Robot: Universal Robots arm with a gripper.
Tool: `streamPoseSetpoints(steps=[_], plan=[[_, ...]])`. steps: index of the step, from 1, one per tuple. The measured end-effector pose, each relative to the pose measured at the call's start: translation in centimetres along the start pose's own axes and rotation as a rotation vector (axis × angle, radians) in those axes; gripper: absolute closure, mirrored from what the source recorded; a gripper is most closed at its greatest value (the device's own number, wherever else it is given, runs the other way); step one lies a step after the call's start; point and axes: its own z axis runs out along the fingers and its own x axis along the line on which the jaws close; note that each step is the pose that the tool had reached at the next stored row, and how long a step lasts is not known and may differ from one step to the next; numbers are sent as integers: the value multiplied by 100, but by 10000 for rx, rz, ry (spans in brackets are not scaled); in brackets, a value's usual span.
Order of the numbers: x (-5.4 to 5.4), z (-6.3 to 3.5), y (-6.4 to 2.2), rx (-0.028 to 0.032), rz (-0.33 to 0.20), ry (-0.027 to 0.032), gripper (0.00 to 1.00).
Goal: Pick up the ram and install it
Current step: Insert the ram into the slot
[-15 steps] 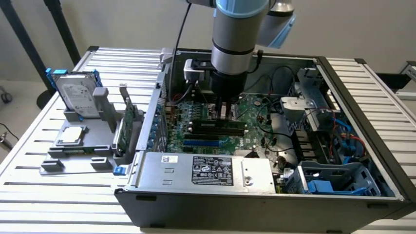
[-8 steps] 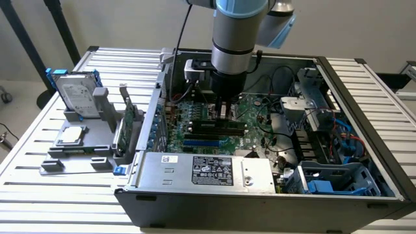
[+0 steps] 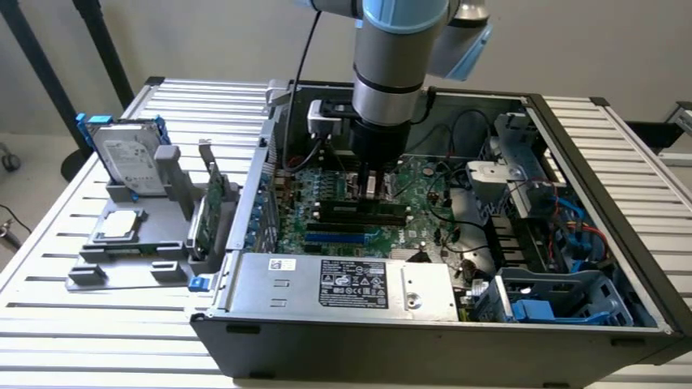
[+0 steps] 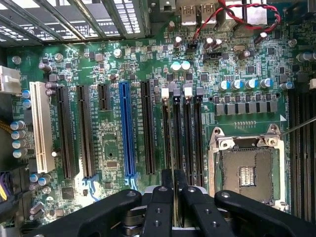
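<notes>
Fingers point(image 4: 160, 202) clenched close together on a thin dark edge that you can take, seen end-on, to be the ram point(image 4: 174, 178); it sits upright between them, just above the motherboard point(image 4: 113, 148). In the exterior view the gripper point(image 3: 373, 177) hangs inside the open case point(image 3: 433, 332), near the middle of the board, with the memory slots point(image 3: 357, 212) just at its six o'clock. Judged step: lining the stick over a slot, not yet seated. To do it well, keep the ram parallel to the slot's length, keep it vertical rather than tilted, and centre its edge over one channel, not on the ridge between two. Press evenly along the stick so neither end leads. Whether the end latches are open you cannot tell from here. Count on the board: four memory slots point(image 4: 181, 133) side by side, all looking empty, and more beyond the processor socket; one blue slot point(image 4: 127, 128); one white slot point(image 4: 39, 126); one processor socket point(image 4: 245, 170). Outside the case, at nine o'clock of it on the slatted surface point(image 3: 87, 332): one grey holder point(image 3: 135, 243) carrying one hard drive point(image 3: 128, 158) and one green expansion card point(image 3: 213, 198). One power supply point(image 3: 335, 284) at the case's six o'clock.
</notes>
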Motion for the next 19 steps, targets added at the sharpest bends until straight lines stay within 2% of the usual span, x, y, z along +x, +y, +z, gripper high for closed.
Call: streamPoseSetpoints(steps=[2, 6, 11, 14, 16, 19], plan=[[-3, 0, -12, -69, 0, 18, 86], [-7, -1, -47, -93, 1, 28, 86], [-8, -2, -49, -85, -11, 28, 86], [-8, -1, -47, -35, -41, 29, 86], [-7, -2, -39, -10, -58, 44, 86], [-6, -1, -27, -5, -83, 85, 86]])
